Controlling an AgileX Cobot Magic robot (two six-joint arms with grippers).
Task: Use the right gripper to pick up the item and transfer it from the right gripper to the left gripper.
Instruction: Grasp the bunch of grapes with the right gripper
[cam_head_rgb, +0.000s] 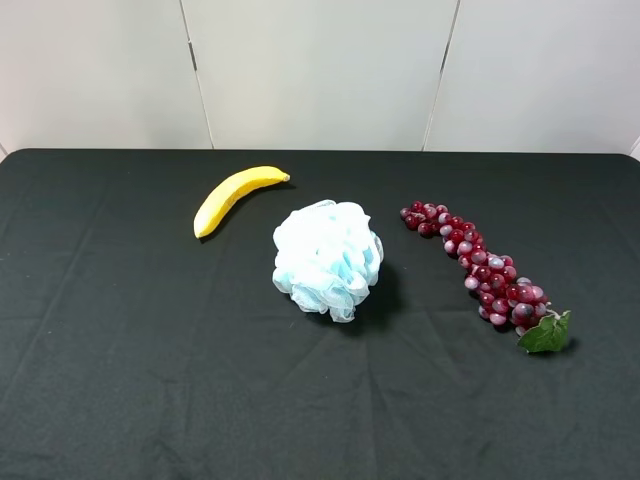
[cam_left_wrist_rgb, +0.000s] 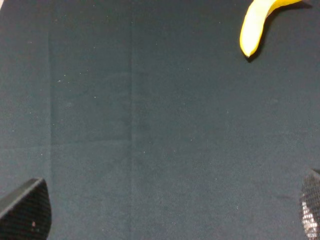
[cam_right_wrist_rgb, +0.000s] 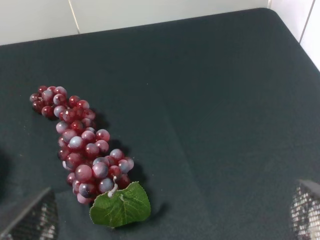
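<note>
Only cut-off finger corners of the left gripper (cam_left_wrist_rgb: 167, 215) and right gripper (cam_right_wrist_rgb: 167, 215) are shown, spread wide, nothing held. The item (cam_head_rgb: 480, 268), a long glossy dark-red and pinkish grape bunch ended by one green leaf (cam_head_rgb: 545, 333), is laid on the black table (cam_head_rgb: 120, 350), right of the puff (cam_head_rgb: 328, 258).

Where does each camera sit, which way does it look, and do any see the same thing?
Exterior high: up high, looking down on the table with banana, mesh puff, grape bunch; no robot part shows.
Left wrist: on the left arm, facing down at table and banana; the left gripper's finger ends show.
Right wrist: on the right arm, facing the grape bunch and back wall; the right gripper's finger ends show.
Shared: banana, high and left; grape bunch, high and right.
</note>
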